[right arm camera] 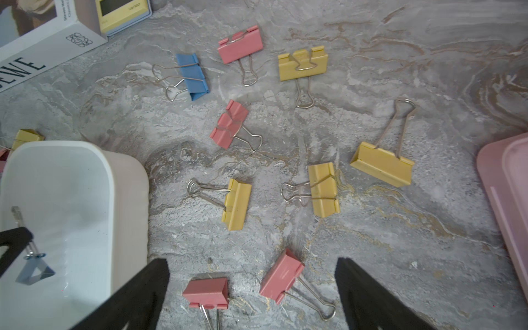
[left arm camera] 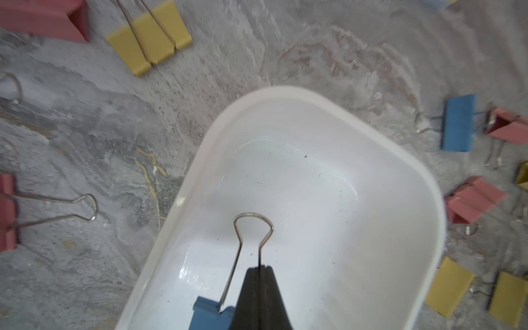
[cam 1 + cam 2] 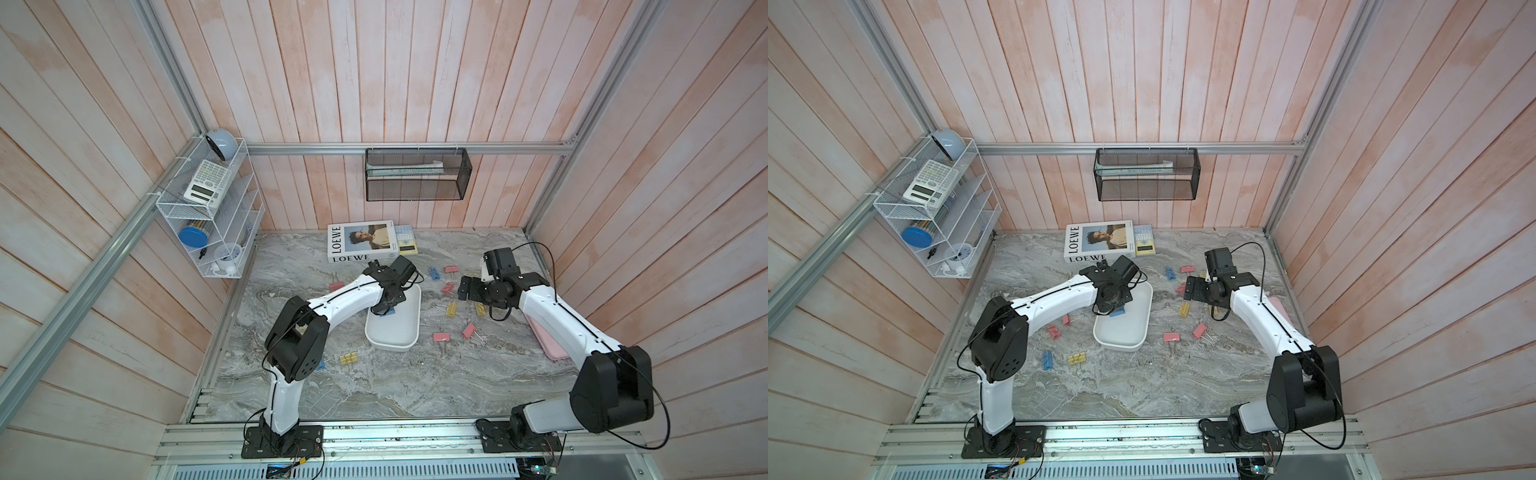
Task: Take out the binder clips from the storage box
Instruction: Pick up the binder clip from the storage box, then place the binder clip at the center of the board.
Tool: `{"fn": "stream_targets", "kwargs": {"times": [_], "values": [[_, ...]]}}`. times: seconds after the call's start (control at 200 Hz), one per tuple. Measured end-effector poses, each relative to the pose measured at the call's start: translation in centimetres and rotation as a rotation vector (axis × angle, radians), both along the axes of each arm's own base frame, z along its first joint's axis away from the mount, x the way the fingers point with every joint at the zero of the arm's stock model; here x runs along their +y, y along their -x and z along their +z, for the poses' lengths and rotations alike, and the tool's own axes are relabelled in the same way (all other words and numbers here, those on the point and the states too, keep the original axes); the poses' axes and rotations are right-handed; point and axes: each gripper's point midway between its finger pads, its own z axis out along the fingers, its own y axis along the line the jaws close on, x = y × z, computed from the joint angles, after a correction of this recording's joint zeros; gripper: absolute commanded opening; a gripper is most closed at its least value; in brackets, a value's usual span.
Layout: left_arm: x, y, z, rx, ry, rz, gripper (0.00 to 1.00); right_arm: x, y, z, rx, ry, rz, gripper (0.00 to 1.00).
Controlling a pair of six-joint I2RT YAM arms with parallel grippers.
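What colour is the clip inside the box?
The clip is blue; left wrist view shows it best.

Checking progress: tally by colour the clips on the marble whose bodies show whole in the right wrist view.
Pink clips: 4
Yellow clips: 4
Blue clips: 1
Total: 9

The right hand hovers over the tabletop with its fingers spread wide. Two pink clips lie just inside the gap. Farther off, yellow clips and more pink ones lie scattered. On the left, in the white box, the left hand meets a blue clip's wire. A book lies far left and a pink tray lies right.
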Motion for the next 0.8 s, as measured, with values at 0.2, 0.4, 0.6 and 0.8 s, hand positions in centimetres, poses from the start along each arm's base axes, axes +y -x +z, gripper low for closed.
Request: {"fn": "stream_targets", "kwargs": {"times": [0.2,0.4,0.6,0.8], "values": [[5.4,0.2,6.6,-0.126,0.035,0.084,0.0,5.3,-0.5,0.5,-0.007,-0.006,0.122,0.98],[14.6,3.3,6.8,-0.13,-0.024,0.235,0.0,11.1,0.1,-0.2,0.015,-0.01,0.24,0.98],[24.0,8.2,3.7,-0.068,-0.093,0.417,0.0,14.5,1.0,-1.8,0.063,0.001,0.301,0.98],[30.8,13.4,-1.2,0.044,-0.093,0.612,0.0,16.3,2.4,-2.9,0.109,0.013,0.33,0.98]]}}
